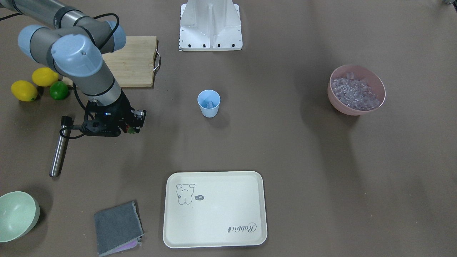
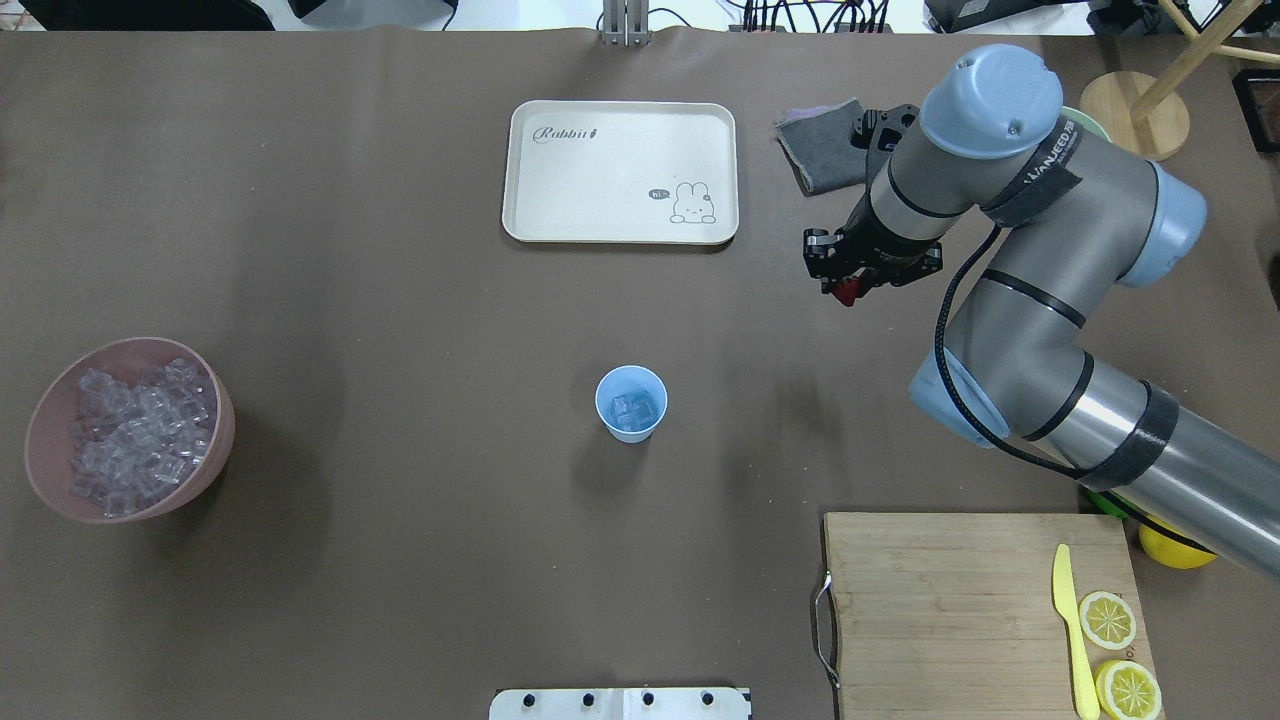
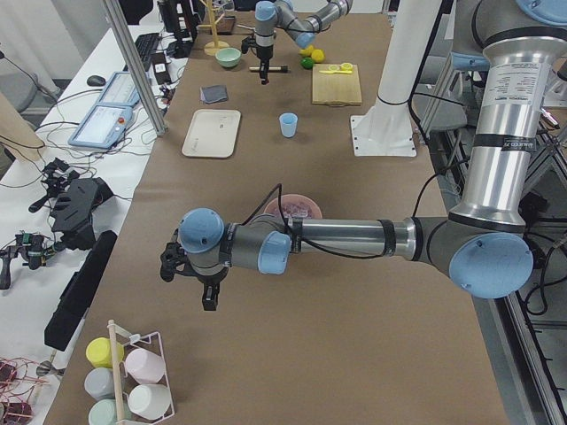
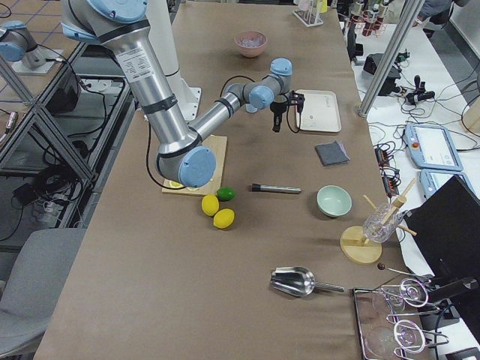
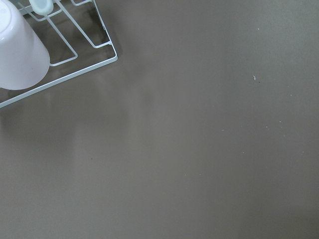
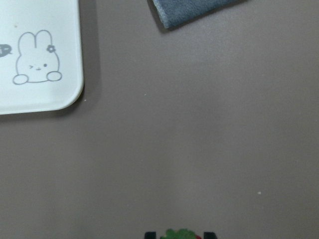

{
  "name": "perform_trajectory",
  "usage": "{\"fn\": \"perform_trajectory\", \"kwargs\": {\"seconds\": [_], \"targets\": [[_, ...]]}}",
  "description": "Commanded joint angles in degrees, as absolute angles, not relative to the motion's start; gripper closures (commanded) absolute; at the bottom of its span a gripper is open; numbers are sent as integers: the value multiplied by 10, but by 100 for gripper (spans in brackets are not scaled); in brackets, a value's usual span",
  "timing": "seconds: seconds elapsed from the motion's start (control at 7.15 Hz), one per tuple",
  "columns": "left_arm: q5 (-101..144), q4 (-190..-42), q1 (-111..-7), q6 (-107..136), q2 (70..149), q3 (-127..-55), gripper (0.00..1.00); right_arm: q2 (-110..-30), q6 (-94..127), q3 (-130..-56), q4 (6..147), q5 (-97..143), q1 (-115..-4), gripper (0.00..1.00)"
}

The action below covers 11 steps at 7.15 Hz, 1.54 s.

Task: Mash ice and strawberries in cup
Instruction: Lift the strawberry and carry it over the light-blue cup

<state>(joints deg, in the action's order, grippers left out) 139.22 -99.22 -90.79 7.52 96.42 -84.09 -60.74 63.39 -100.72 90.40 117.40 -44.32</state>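
Note:
The light blue cup stands upright mid-table with a few ice cubes inside; it also shows in the overhead view. My right gripper is shut on the small red strawberry and holds it above the bare table, well to the cup's right in the overhead view. The strawberry's green leaves show at the bottom edge of the right wrist view. My left gripper hangs over the table's near end in the exterior left view, far from the cup; I cannot tell whether it is open or shut.
A pink bowl full of ice stands far from the right arm. A metal muddler, a cream tray, a grey cloth, a pale green bowl, a cutting board, lemons and a lime surround the right arm.

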Motion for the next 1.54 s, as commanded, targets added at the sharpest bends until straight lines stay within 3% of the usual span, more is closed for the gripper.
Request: {"fn": "perform_trajectory", "kwargs": {"seconds": [0.0, 0.56, 1.4], "targets": [[1392, -989, -908, 76, 964, -847, 2, -582, 702, -1051, 951, 1167, -410, 75], [1392, -986, -910, 76, 962, -857, 2, -484, 795, -1052, 1020, 1093, -312, 74], [1392, -986, -911, 76, 957, -860, 2, -439, 803, -999, 1015, 1061, -288, 73]]}}
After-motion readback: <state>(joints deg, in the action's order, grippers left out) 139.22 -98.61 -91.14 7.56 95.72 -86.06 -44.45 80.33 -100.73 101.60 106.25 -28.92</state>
